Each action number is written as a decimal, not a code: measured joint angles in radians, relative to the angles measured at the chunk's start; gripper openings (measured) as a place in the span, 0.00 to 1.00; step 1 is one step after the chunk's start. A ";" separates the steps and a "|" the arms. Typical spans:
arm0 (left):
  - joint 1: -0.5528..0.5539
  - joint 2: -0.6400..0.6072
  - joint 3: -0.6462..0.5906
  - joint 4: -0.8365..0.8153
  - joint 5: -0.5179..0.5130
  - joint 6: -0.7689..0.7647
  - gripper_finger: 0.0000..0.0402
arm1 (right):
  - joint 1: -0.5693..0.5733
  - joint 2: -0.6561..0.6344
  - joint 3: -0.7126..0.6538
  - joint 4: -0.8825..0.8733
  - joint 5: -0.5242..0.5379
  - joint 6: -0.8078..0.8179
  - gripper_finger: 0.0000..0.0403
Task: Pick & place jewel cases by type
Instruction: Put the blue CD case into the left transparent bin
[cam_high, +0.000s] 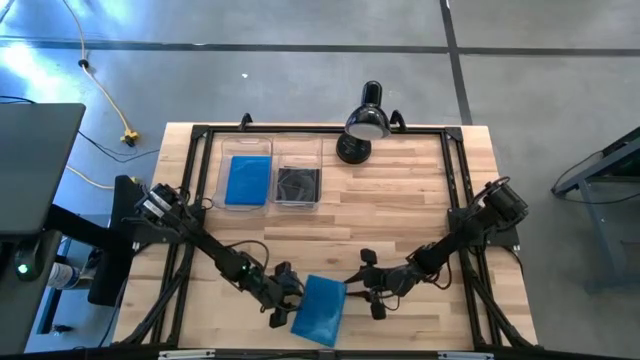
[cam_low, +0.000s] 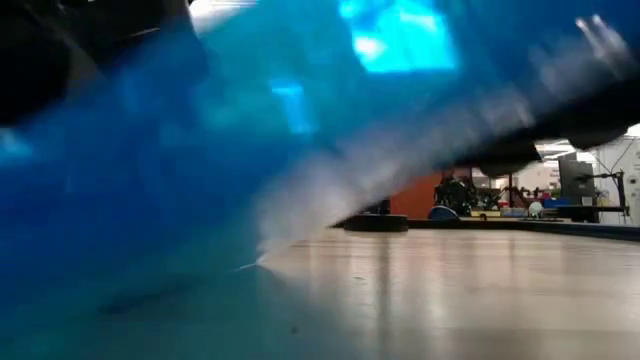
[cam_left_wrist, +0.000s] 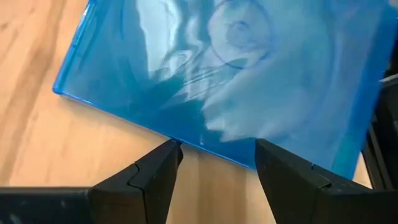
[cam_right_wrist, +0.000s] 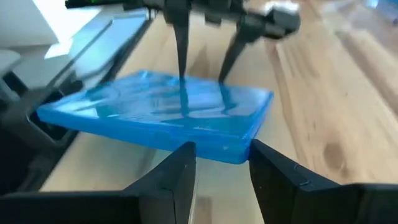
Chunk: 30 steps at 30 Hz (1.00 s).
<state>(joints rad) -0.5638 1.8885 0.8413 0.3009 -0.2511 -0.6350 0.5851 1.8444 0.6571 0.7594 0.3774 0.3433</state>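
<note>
Blue jewel case (cam_high: 322, 309) flanked by 2 grippers at the table's (cam_high: 400, 200) near edge.
The left gripper (cam_left_wrist: 216, 163) and right gripper (cam_right_wrist: 222, 163) are each held apart at opposite case edges, neither clamped.

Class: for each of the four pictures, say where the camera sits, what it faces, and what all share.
High: overhead, facing down; table, both arms, two bins.
Low: table height, facing the room; blue case fills it.
Left wrist: left gripper open at the case's edge.
Right wrist: right gripper open at its edge.
Shared: the blue case.
</note>
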 joint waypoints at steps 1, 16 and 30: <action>0.002 -0.001 0.000 -0.003 0.003 -0.001 0.52 | 0.000 -0.011 0.000 0.000 0.001 -0.004 0.32; 0.055 -0.006 -0.003 0.103 0.024 0.054 0.52 | -0.080 -0.051 0.026 0.088 -0.072 -0.039 0.32; 0.092 -0.010 -0.002 0.116 0.099 0.008 0.52 | -0.128 -0.046 0.019 0.035 -0.149 0.008 0.32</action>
<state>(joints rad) -0.4721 1.8781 0.8398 0.4171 -0.1519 -0.6274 0.4569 1.7988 0.6764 0.7945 0.2280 0.3510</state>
